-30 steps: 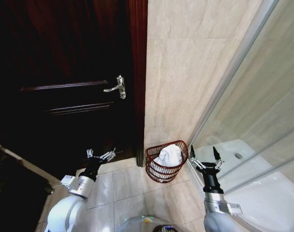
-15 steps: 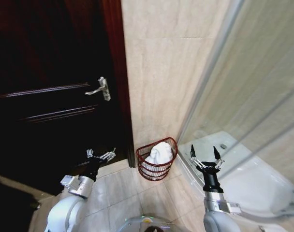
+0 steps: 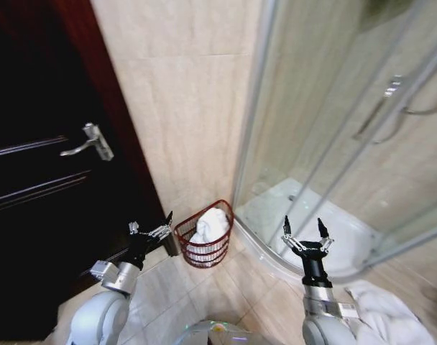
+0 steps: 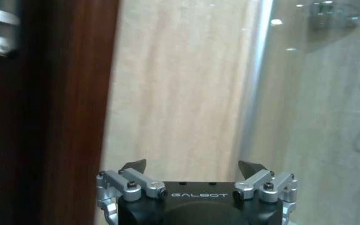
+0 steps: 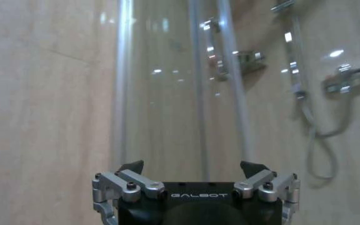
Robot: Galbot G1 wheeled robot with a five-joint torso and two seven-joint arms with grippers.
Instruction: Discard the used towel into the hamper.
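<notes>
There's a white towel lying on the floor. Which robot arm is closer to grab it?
Probably the right. The towel on the floor lies low on the robot's right side, just beside the open right gripper. The left gripper, also open, hangs across by the hamper.

Left hand (image 4: 192,165) marking: "GALBOT" in pale capitals on the black housing, between the two finger mounts, seen in the left wrist view.
Right hand (image 5: 192,165) marking: the same word "GALBOT", pale capitals on the black housing, seen in the right wrist view.
Head view: no readable lettering on either hand there.
Other readable text: none; no numbers, labels or signs can be read anywhere else.
</notes>
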